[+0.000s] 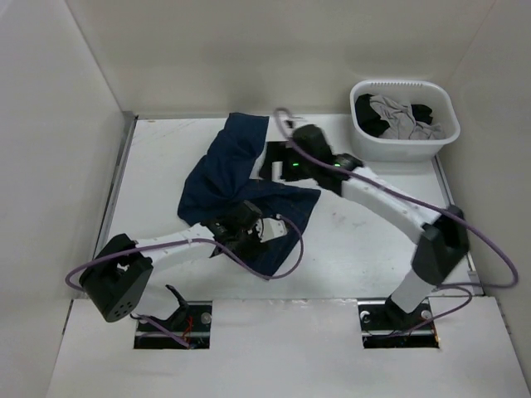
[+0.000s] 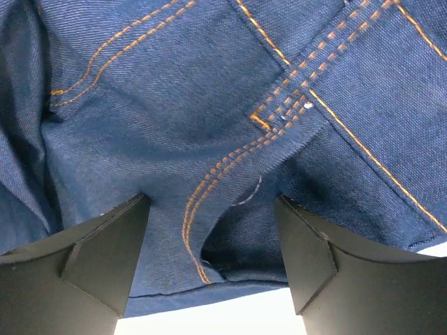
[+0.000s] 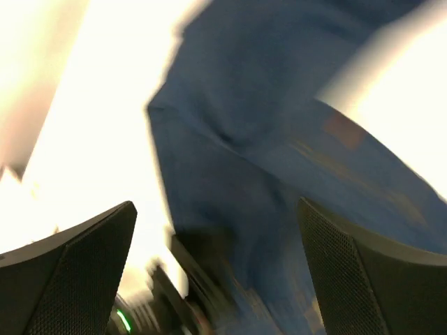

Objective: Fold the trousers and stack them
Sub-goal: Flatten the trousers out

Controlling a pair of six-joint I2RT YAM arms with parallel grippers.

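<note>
Top view: white table (image 1: 365,240), walled on three sides. The pair of dark navy-blue denim jeans (image 1: 220,170) lies unfolded and crumpled on it. One part reaches toward the far edge, a little left of the middle. The wider bunched part sits around the table's centre and runs toward the near edge. No neat fold is visible and the cloth is rumpled throughout.

Left gripper (image 2: 211,202): low over the near part of the jeans, right at the cloth. Its dark fingers (image 2: 105,258) are spread wide. Denim with orange double stitching (image 2: 279,118) fills the wrist view, and a seamed fold rises into the gap between the fingers. Neither finger presses on it, so nothing is pinched. A strip of white table shows at the cloth's lower hem.

Right gripper (image 3: 216,206): at the far side of the jeans near the table's middle, arm stretched in from the right. The wrist view is blurred. Its fingers (image 3: 77,265) stand far apart with nothing between them, and blue cloth lies beyond. A small brownish patch (image 3: 342,129) shows on the cloth, detail unreadable.

Far right corner: white plastic laundry basket (image 1: 398,151) holding a grey-white garment (image 1: 398,118) and a black garment (image 1: 367,112), well apart from the jeans.
</note>
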